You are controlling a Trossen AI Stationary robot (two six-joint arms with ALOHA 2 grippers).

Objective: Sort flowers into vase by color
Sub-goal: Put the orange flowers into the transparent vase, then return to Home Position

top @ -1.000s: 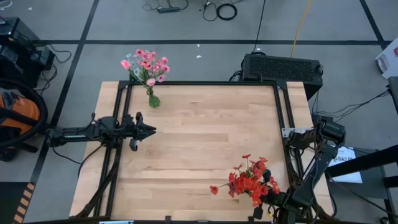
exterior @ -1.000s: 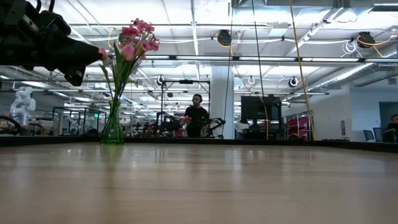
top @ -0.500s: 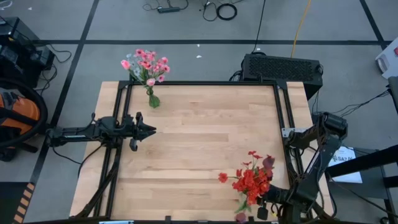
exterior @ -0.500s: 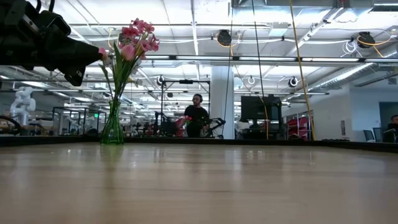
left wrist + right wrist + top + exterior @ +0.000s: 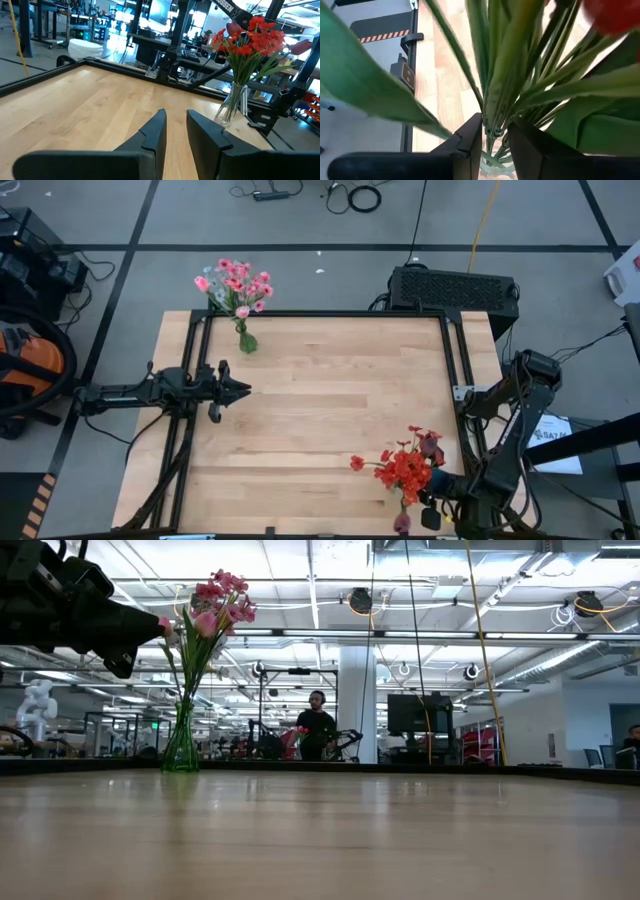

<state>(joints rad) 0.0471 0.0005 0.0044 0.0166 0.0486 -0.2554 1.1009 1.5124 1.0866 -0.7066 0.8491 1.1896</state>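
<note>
The red flowers (image 5: 404, 468), light, thin-stemmed and judged springy, are best taken low on the bunched stems, where the right gripper (image 5: 494, 134) is part open around them, at the table's (image 5: 320, 410) near right corner, while the left gripper (image 5: 175, 131) waits slightly parted.

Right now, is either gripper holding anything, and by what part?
Right gripper is part open around the stems of the red flowers, just above the vase. Left gripper holds nothing.
</note>
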